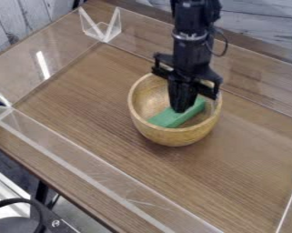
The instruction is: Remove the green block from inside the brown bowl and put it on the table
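The brown bowl (148,126) stands a little right of the middle of the table (81,105). Inside it the green block (174,119) lies tilted against the right inner wall. My gripper (186,106) points straight down into the bowl. Its black fingers are drawn together, and their tips press on the upper part of the block. The block still rests in the bowl. The fingers hide part of its far end.
Low clear acrylic walls (33,123) run around the tabletop. A clear angled acrylic piece (102,27) stands at the back left corner. Bare wood lies to the left of the bowl and in front of it.
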{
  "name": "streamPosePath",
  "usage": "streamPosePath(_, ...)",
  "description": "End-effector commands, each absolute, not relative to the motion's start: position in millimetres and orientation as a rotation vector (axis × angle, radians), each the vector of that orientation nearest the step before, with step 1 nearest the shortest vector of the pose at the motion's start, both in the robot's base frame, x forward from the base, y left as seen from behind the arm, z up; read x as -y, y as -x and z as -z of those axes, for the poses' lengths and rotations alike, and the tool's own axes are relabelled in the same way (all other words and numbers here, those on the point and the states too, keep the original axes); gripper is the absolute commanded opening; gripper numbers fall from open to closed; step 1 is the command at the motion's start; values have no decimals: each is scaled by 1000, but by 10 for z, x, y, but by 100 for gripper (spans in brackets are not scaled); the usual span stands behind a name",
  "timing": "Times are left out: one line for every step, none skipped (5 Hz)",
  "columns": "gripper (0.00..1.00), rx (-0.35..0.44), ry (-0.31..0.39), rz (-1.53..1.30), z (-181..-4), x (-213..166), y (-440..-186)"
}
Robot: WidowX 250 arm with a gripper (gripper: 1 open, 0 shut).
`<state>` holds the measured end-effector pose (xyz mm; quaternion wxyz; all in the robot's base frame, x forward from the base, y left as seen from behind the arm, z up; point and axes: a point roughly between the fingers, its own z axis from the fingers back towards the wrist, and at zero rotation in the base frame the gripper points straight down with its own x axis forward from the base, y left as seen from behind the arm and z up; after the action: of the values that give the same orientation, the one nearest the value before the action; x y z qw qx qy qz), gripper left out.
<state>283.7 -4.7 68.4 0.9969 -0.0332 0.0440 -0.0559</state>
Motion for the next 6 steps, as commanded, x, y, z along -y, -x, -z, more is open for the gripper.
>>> streamPosePath(0, 50, 46, 95, -1194, -35, -3008)
streamPosePath(0, 105, 31, 73, -1511, -108, -3054)
streamPosePath(0, 110, 31, 75, -1505, -115, -3053)
streamPosePath(0, 99, 33, 75, -1447, -121, -3048)
streamPosePath(0, 88, 35, 75, -1391, -128, -3043)
streamPosePath(100, 75, 36, 75, -1346, -130, -3035)
